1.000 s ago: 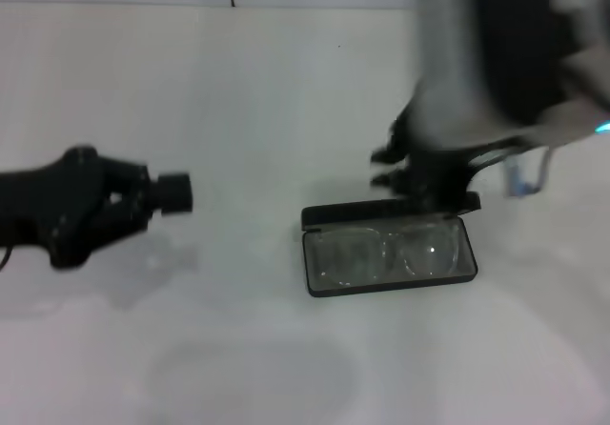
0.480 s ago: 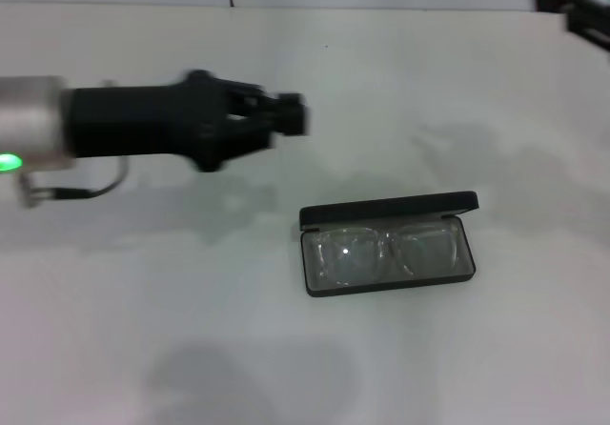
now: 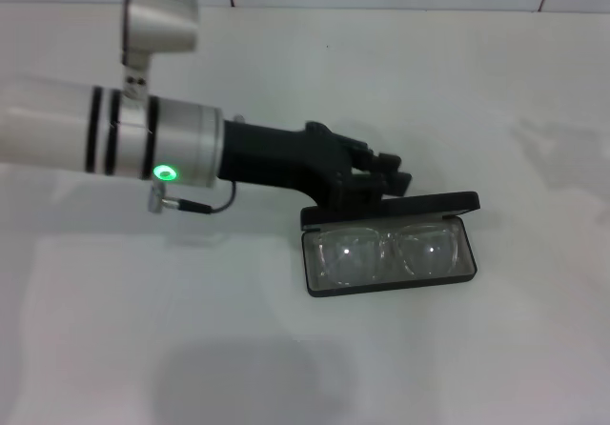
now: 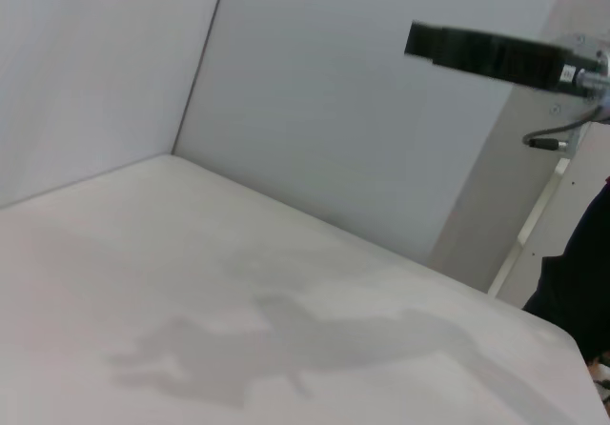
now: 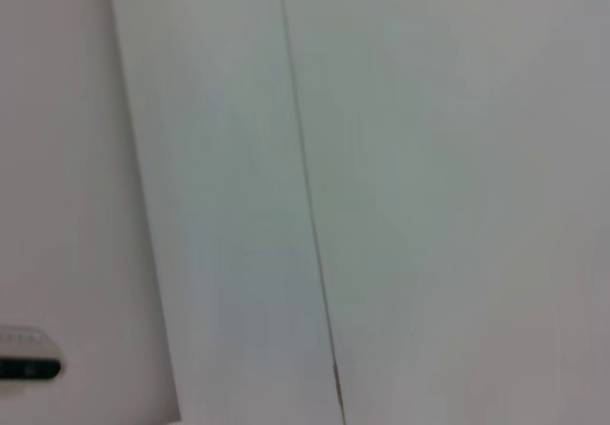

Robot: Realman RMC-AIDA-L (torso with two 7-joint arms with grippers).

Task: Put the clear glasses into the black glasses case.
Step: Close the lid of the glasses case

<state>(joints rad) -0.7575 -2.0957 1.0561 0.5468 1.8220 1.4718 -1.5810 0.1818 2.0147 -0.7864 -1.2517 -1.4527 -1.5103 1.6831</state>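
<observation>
Left gripper [image 3: 393, 179] is reaching in from the left side, well above the white table [image 3: 286, 349], its tip by the raised lid of the black case [image 3: 389, 243]. Whether the tip actually touches the lid can't be judged from the head view. The fingers are partly open, though they read as one dark block against the lid. Nothing visibly held.

Case lies just in front of and below the gripper tip, open, lid standing along its far edge. Clear glasses [image 3: 386, 252] are inside the tray, lenses up, spanning nearly its full width, directly under and slightly nearer than the gripper.

Left arm shows a lit green indicator [image 3: 167, 172] on its silver cuff, well back from the tip.

Right gripper isn't visible; its wrist view shows only plain white wall panels.
</observation>
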